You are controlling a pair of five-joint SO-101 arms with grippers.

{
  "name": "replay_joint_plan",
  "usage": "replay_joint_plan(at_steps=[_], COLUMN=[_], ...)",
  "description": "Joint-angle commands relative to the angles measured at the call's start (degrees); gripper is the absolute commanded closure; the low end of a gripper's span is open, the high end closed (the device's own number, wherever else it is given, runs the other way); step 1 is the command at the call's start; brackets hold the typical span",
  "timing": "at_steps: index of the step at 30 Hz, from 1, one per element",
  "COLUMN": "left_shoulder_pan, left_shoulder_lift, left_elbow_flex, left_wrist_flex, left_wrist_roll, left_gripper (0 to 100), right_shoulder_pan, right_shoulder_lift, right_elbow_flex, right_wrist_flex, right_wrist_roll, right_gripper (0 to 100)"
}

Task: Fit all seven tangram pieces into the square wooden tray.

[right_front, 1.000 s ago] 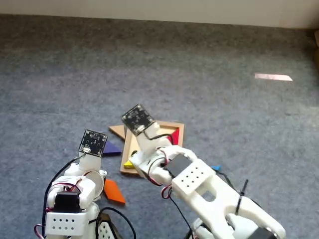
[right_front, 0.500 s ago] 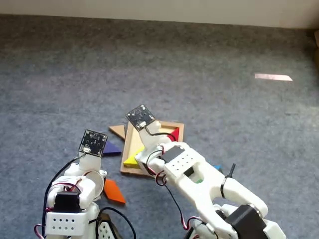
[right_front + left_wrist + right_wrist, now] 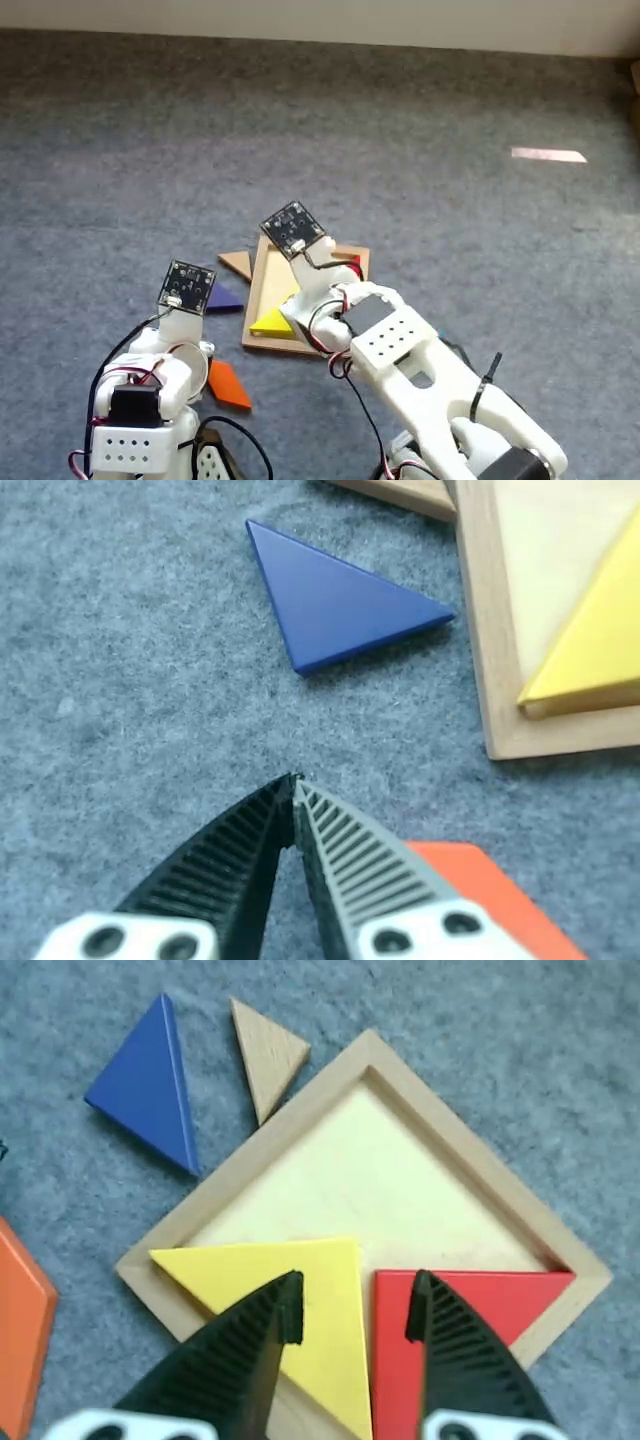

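The square wooden tray (image 3: 470, 1165) holds a yellow triangle (image 3: 250, 1265) and a red triangle (image 3: 515, 1295) side by side; the yellow one's corner reaches onto the rim. My right gripper (image 3: 355, 1308) hangs open above the seam between them, holding nothing. Outside the tray lie a blue triangle (image 3: 150, 1085), a plain wooden triangle (image 3: 265, 1055) and an orange piece (image 3: 20, 1310). My left gripper (image 3: 295, 782) is shut and empty over the carpet, a short way from the blue triangle (image 3: 335, 605), with the orange piece (image 3: 490, 890) under its grey finger.
Grey carpet covers the floor. In the high view the tray (image 3: 262, 290) lies between the arms, with a small blue piece (image 3: 432, 337) beside the right arm. A pale strip (image 3: 548, 154) lies far off at the back right.
The right arm's wrist has shifted right and slightly back over the tray, uncovering more of the yellow triangle. The left arm has not moved.
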Motion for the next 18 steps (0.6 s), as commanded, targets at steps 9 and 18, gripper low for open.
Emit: replay_joint_plan(at_steps=[9,18], left_shoulder_pan=[-0.7,-0.7], left_shoulder_lift=[-2.6,-2.6], left_elbow_flex=[1.2,1.2], left_wrist_flex=[0.7,0.7], left_wrist_roll=[-0.2,-0.2], left_gripper=[99,99], right_shoulder_pan=[-5.5,-0.7], right_shoulder_lift=[4.6,17.5], right_elbow_flex=[4.0,1.0], right_wrist_flex=[-14.7,-14.3], right_wrist_roll=[0.5,0.9], right_gripper=[82.5,82.5])
